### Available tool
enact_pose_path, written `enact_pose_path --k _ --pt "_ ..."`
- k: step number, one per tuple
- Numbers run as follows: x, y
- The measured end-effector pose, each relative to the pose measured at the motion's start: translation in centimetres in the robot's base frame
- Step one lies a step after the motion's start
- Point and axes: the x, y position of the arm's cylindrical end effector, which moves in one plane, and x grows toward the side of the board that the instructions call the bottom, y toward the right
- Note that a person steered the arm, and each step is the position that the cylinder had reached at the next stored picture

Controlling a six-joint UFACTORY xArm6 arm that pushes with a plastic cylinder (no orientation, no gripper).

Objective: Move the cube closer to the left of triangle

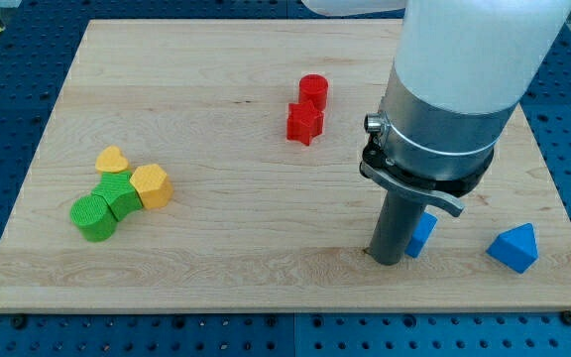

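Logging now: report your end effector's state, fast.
No gripper: my tip rests on the board, touching the blue cube from the view's left, holding nothing.

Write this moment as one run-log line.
tip touching blue cube on its left | blue triangle further right, apart | push unfinished

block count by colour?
Red: 2, the red cylinder and the red star
Yellow: 2, the yellow heart and the yellow hexagon
Green: 2, the green block and the green cylinder
Blue: 2, the blue cube touching my tip, and the blue triangle
Total: 8
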Motion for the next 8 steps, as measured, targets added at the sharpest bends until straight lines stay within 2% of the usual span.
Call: enact_pose_path --k 2,3,6,8 --pt "-2.4 -5.1" --pt "-2.9 -5.2" --pt "-1.7 3.1" --pt "-1.3 5.2"
